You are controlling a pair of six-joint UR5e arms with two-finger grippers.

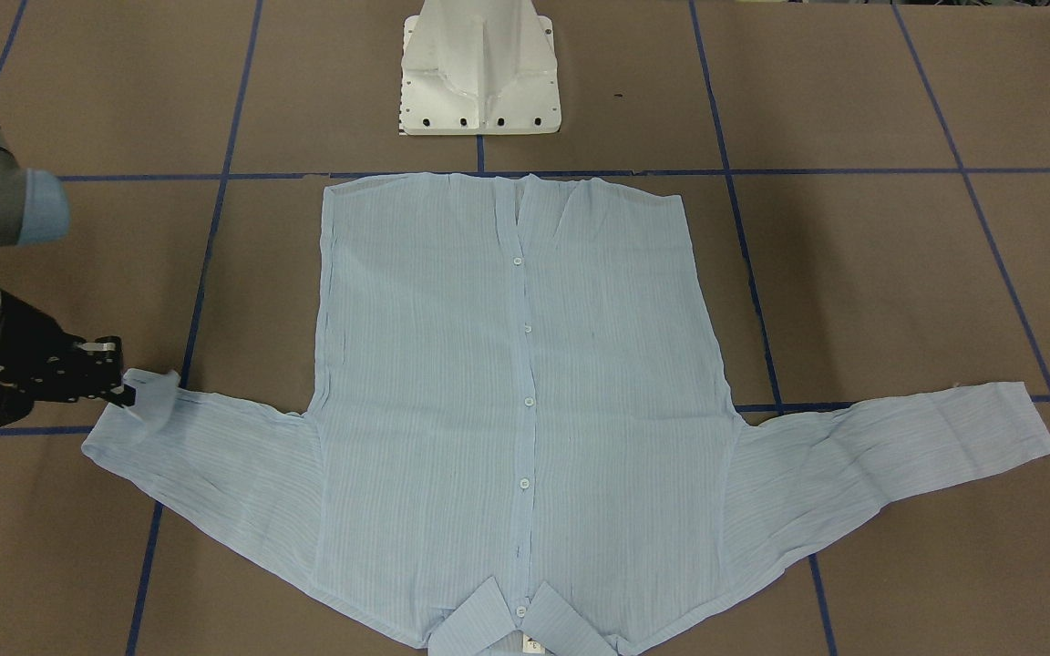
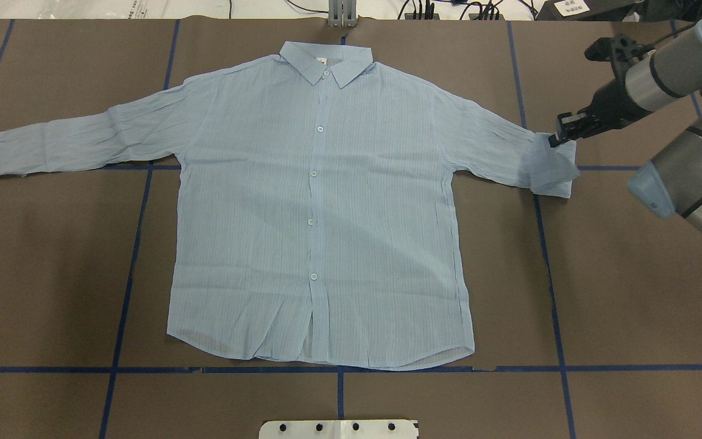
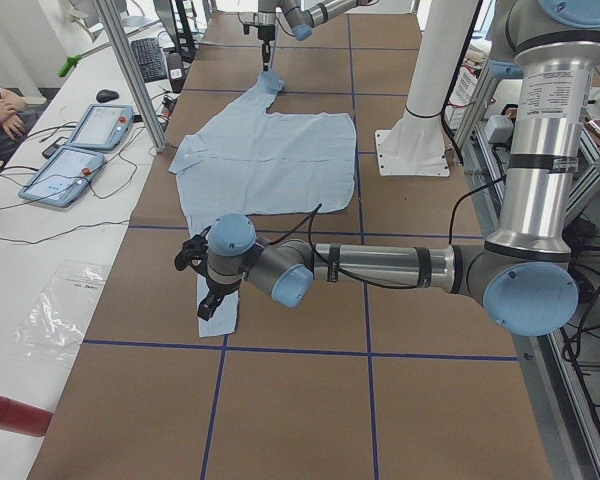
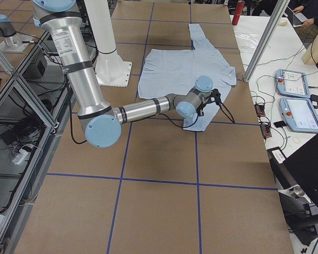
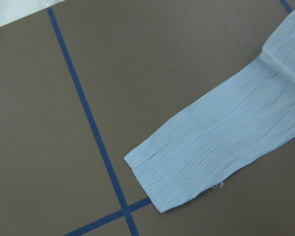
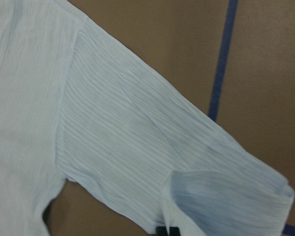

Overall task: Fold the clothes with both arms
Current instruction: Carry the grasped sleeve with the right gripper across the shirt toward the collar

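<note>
The pale blue shirt (image 2: pixel 320 201) lies flat and buttoned on the brown table, collar at the far edge, both sleeves spread out. My right gripper (image 2: pixel 555 139) is at the cuff of the sleeve on my right, shut on its edge. That cuff (image 1: pixel 156 387) is lifted and curled over; it also shows in the right wrist view (image 6: pixel 226 201). My left gripper (image 3: pixel 208 298) shows only in the exterior left view, above the other sleeve; it is open. The left wrist view looks down on that flat cuff (image 5: pixel 157 177).
The white pedestal base (image 1: pixel 479 73) stands at the near table edge behind the shirt's hem. Blue tape lines (image 2: pixel 125 292) cross the table. Beyond the collar side are metal posts (image 3: pixel 130 70) and a bench with tablets (image 3: pixel 80 150).
</note>
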